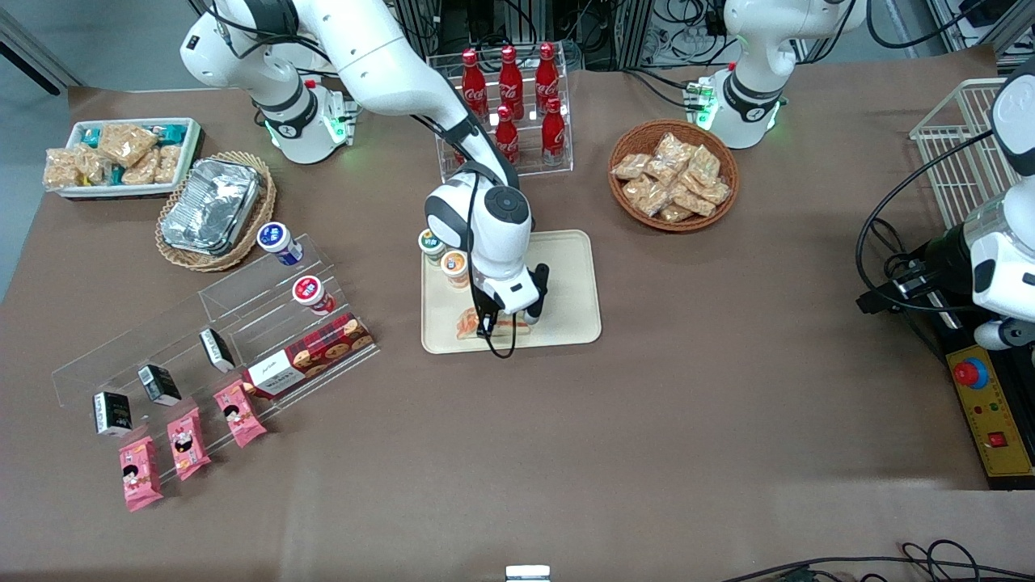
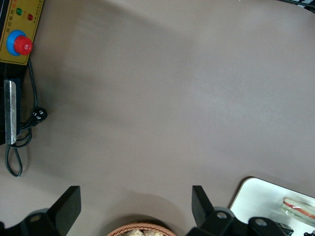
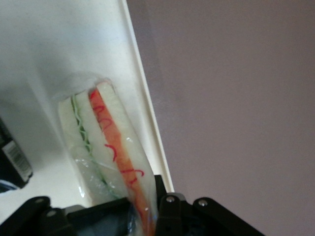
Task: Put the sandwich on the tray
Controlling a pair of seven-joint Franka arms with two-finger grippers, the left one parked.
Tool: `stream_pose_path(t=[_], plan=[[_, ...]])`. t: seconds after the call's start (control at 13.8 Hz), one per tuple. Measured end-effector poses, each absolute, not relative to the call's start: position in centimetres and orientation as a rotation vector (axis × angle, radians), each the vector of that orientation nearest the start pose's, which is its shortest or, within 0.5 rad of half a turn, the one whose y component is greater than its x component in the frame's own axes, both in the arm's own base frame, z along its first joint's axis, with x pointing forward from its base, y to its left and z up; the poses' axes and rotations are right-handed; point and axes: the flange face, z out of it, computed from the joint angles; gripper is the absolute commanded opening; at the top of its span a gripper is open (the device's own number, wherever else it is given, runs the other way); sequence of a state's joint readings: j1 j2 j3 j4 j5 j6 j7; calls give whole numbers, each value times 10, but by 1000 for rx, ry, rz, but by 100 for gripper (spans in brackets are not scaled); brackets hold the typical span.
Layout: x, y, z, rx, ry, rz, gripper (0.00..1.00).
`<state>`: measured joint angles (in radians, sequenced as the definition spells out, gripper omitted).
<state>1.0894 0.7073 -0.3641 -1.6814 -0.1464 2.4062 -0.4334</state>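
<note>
The sandwich (image 1: pixel 468 324), pale bread with orange-red and green filling in clear wrap, lies on the cream-beige tray (image 1: pixel 576 283) close to the rim nearest the front camera. My right gripper (image 1: pixel 503 325) is low over that part of the tray, with its fingers opening at the sandwich's end. In the right wrist view the sandwich (image 3: pixel 106 142) runs from between the gripper's (image 3: pixel 142 212) black fingers out along the tray's (image 3: pixel 54 44) rim. The left wrist view shows a tray corner (image 2: pixel 258 194) with the sandwich (image 2: pixel 298 209) on it.
Two small cups (image 1: pixel 445 257) stand on the tray beside the arm. A rack of cola bottles (image 1: pixel 509 93) stands farther from the camera, with a wicker basket of snacks (image 1: pixel 673 174) beside it. An acrylic shelf with a red cookie box (image 1: pixel 311 354) lies toward the working arm's end.
</note>
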Motion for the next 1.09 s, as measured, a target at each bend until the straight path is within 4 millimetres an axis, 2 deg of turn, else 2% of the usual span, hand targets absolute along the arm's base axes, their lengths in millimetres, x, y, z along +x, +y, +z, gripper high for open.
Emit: stream_pose_path(t=[0.15,0.22,0.29,0.44,0.58,0.8,0.95,1.09], plan=[[499,474,224,-2713,-2173,-185,99],[507,468,235,-2752,-2143,-174,99],[516,458,254,-2805,-2084,-156,99],[542,424,307,-2907,-1919,-112,99],[571,371,367,-2987,-1741,-106,99],[604,273,448,-3085,-1449,-139,99],[619,203,486,-3132,-1245,-169,99],[623,136,514,-3140,-1022,-165,99]])
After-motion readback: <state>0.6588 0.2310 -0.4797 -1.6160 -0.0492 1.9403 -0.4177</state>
